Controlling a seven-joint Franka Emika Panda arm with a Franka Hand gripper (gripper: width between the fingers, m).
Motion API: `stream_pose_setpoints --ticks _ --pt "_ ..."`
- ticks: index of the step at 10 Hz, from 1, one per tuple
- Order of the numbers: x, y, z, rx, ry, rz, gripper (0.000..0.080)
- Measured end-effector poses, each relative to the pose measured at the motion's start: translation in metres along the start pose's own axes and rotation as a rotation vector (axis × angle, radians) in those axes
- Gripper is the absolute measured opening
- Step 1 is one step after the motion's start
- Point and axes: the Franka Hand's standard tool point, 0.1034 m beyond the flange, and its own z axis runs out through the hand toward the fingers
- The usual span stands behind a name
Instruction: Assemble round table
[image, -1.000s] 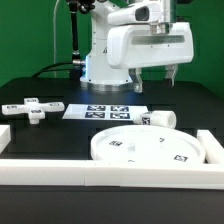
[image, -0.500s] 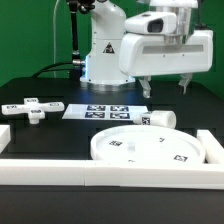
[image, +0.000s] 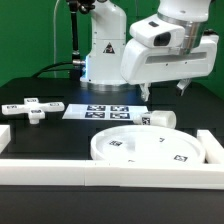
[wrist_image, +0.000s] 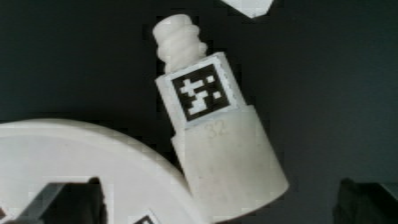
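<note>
Rails (image: 110, 172) hug the disc's (image: 150, 147) near edge and its side toward the exterior view's right, while open dark surface (image: 40, 135) spreads from the disc toward the exterior view's left, where the cross-shaped foot (image: 32, 107) lies well apart. The leg (image: 158, 120), a stubby white cylinder with a square tag and a threaded tip, lies on its side at the disc's far rim. Above that rim hangs the claw (image: 164, 92), fingers apart, holding nothing.
</note>
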Motion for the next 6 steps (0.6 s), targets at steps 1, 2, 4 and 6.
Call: stream_pose_setpoints --ticks 1,2,4,6 --pt "0.0040 -0.0050 0.0032 -0.029 -0.043 0.050 0.0648" --pt "0.0080 -0.0101 0.0070 -0.033 -0.063 0.058 0.0648" --pt "0.0017 -0.0108 0.0087 -0.028 -0.220 0.052 0.0648" --pt "0.0050 -0.0111 0.0118 -0.024 -0.308 0.051 0.0648"
